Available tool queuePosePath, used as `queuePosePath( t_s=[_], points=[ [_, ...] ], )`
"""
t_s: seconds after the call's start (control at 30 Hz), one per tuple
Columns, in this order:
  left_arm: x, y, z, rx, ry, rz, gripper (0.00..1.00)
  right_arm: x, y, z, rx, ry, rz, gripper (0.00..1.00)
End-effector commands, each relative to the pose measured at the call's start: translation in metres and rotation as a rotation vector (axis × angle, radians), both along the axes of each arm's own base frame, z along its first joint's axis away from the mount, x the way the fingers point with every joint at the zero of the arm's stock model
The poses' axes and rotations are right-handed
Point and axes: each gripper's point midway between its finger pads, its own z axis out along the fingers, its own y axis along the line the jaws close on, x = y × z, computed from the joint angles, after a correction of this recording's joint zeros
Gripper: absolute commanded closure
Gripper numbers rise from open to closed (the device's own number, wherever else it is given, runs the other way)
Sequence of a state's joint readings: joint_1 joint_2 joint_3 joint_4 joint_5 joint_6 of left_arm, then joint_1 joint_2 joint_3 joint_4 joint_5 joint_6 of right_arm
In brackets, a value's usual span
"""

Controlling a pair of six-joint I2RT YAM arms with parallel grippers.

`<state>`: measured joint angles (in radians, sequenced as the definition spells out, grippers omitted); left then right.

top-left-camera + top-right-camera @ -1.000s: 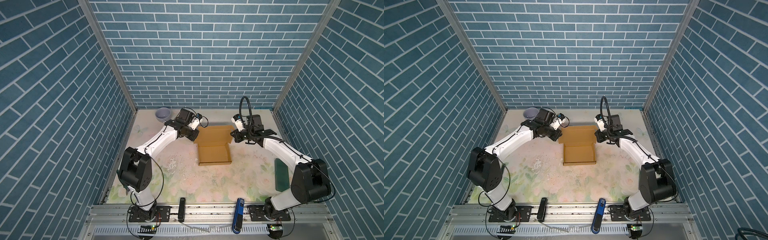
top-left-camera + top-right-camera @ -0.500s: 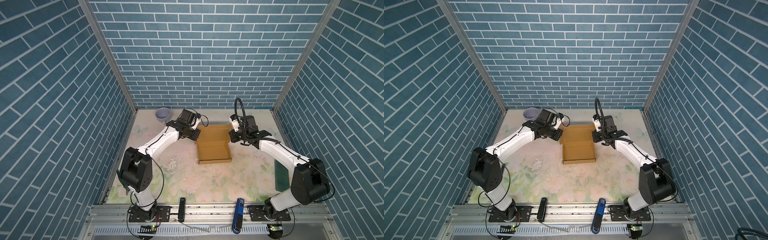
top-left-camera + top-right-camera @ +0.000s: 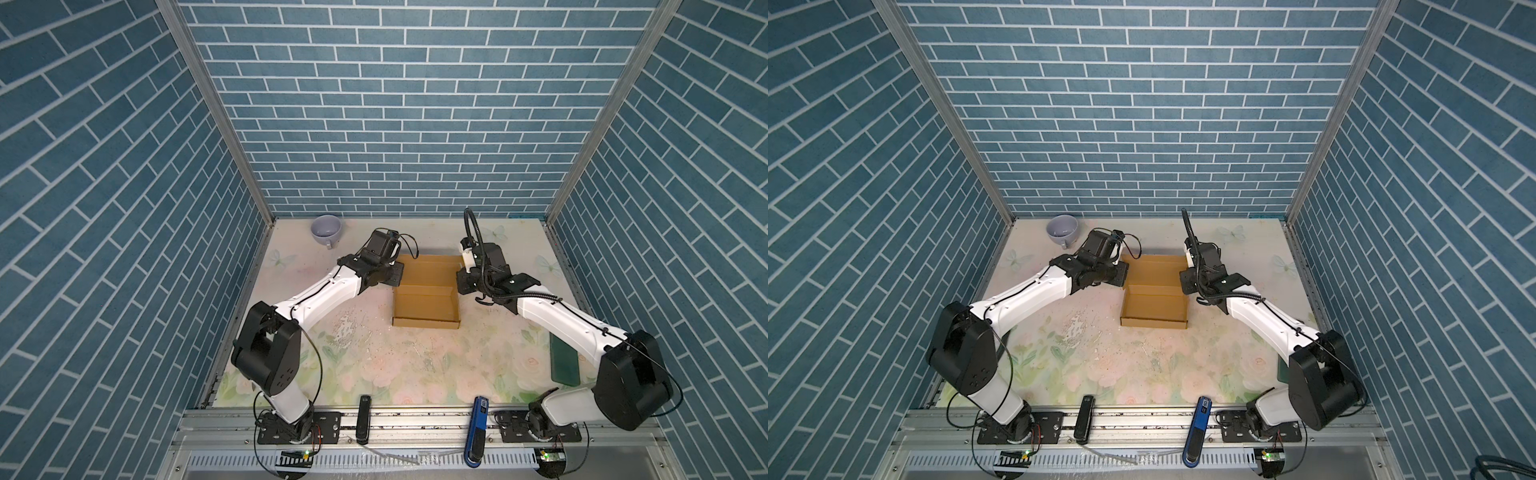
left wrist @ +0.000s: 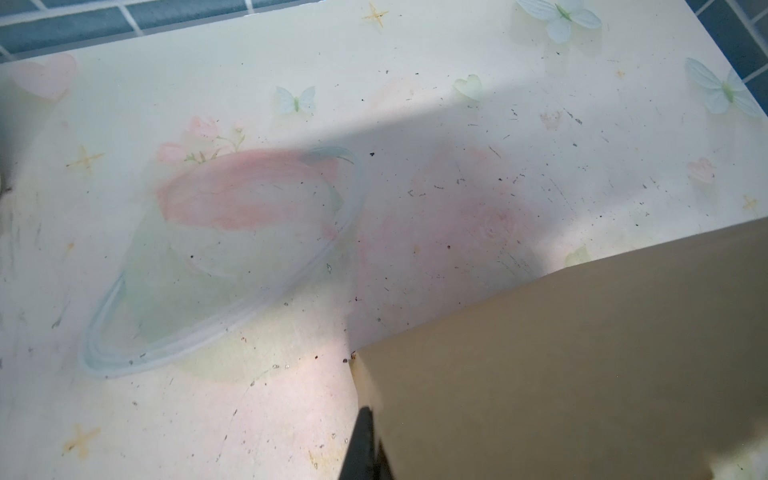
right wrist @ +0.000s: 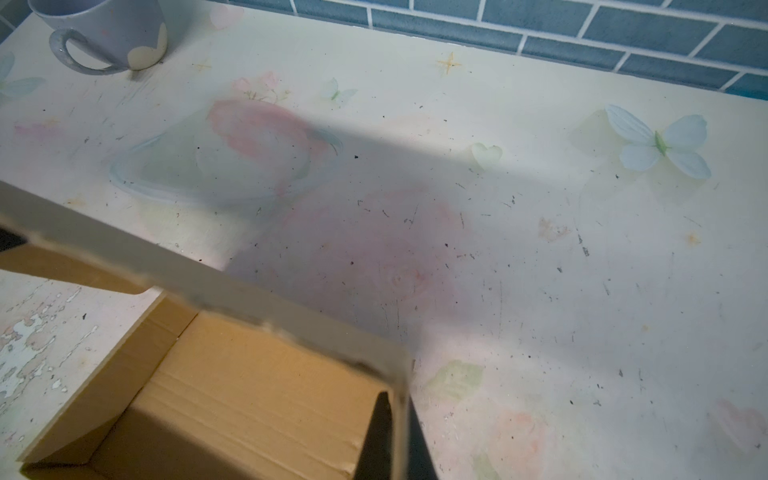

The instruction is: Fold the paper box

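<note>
2 tight grips on the paper box (image 3: 426, 305) (lid sides): left claw (image 3: 397, 274), right claw (image 3: 460, 278).

Here's the paper box (image 3: 426, 305) (image 3: 1154, 307), plain tan cardboard, open side up in the middle of the desk (image 3: 374, 365), toward the far wall. The near half is a shallow tray with its walls standing. The lid panel (image 3: 428, 270) at the far side is lifted and tilted, casting a shadow on the desk behind it.

Tan paper box (image 4: 582, 365) panel close up; left hand (image 4: 371, 432) pinches its edge; scuffed floral table (image 4: 457, 104) beyond.
</note>
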<state>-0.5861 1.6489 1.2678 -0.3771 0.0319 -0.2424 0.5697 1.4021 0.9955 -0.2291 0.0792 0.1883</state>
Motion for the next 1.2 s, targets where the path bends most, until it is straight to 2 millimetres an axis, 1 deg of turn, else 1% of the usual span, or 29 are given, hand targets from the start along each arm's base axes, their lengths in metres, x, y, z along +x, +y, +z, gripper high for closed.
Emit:
queuePosePath(
  t_s=[0.0,0.17,0.4,0.63,0.93,1.03,1.17],
  points=[
    [-0.013,-0.010,0.004,-0.056,-0.020,0.017,1.00,-0.013,0.010,0.006,0.061,-0.043,0.015,1.00],
    [-0.026,-0.007,-0.002,-0.087,-0.049,0.062,1.00,-0.024,0.009,0.003,0.086,-0.070,-0.004,1.00],
    [-0.042,-0.007,-0.005,-0.114,-0.091,0.103,1.00,-0.038,0.018,-0.001,0.087,-0.098,-0.009,1.00],
    [-0.053,-0.006,-0.007,-0.130,-0.122,0.124,1.00,-0.050,0.022,-0.003,0.078,-0.123,-0.022,1.00],
    [-0.068,-0.010,-0.016,-0.147,-0.139,0.126,1.00,-0.066,0.027,-0.017,0.078,-0.131,-0.043,1.00],
    [-0.072,-0.012,-0.019,-0.148,-0.141,0.124,1.00,-0.069,0.029,-0.015,0.080,-0.144,-0.051,0.99],
    [-0.076,-0.012,-0.021,-0.150,-0.151,0.126,1.00,-0.074,0.026,-0.017,0.076,-0.153,-0.070,0.99]
  ],
)
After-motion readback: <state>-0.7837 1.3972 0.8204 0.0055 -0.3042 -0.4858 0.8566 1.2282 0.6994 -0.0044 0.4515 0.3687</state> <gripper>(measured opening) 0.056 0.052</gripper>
